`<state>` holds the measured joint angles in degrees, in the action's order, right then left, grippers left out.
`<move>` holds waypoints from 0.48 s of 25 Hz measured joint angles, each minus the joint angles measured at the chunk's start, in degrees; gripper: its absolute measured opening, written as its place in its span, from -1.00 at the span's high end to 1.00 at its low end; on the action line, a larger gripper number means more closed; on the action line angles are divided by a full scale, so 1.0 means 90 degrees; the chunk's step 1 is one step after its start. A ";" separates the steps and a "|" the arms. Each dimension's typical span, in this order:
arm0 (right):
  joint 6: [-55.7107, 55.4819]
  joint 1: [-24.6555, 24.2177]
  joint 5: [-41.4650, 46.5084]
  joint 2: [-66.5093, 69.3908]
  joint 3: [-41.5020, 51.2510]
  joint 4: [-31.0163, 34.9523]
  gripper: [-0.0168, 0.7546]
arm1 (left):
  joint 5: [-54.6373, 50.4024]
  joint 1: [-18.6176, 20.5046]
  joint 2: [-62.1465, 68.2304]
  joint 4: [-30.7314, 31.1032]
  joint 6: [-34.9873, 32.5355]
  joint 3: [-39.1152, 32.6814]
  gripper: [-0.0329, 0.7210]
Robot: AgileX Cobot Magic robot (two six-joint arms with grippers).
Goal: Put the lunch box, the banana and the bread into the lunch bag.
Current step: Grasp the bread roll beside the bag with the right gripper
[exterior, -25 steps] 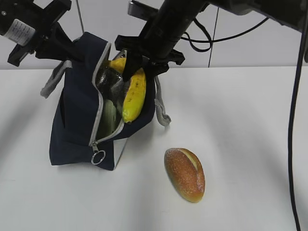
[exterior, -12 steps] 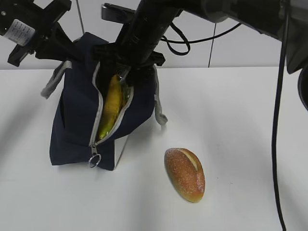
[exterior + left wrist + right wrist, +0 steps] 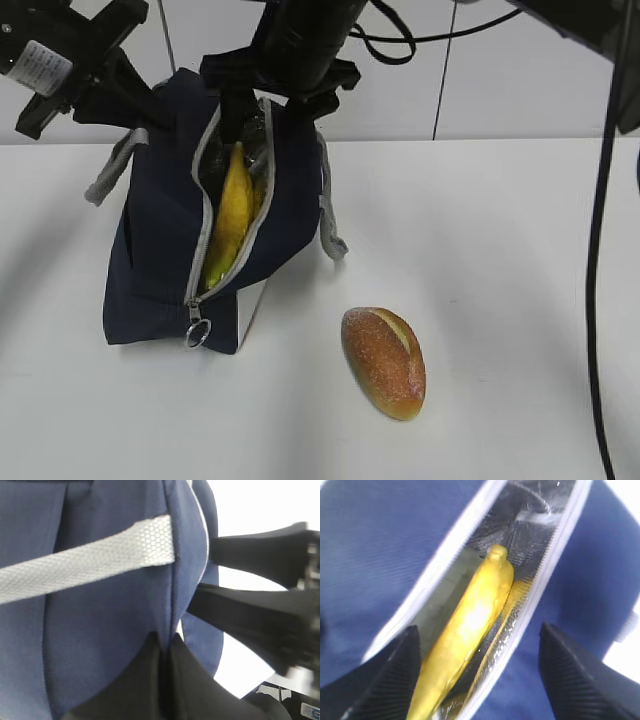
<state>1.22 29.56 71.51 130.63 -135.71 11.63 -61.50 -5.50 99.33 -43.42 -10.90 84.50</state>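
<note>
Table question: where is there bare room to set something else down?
The table is bare right of the bread, and along the front edge. It is crowded at the lunch bag, where both grippers work.

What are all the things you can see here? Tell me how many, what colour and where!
Boxy navy-blue fabric lunch bag: one, navy with grey zipper and straps, left on the table, unzipped.
Curved yellow banana: one, yellow, inside the bag's opening.
Pale green item: one, inside the bag beside the banana, too hidden to identify.
Oval golden-brown bread roll: one, golden-brown with a paler slash, on the table right of the bag.
Metal ring zip pull: one, silver, at the bag's lower front.
White table: one, white, under everything.
Left tool: one, black, pinched shut on the bag's fabric.
Right tool: one, black, open above the bag's opening.
</note>
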 joint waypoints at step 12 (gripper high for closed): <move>0.0783 0.0000 0.0000 -0.2579 0.3391 -0.0679 -0.45 | -0.0038 0.0000 0.0000 0.0000 0.0000 0.0000 0.92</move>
<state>8.27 29.56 71.51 107.42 -105.19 5.52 -61.84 -5.50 99.33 -43.42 -10.90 84.50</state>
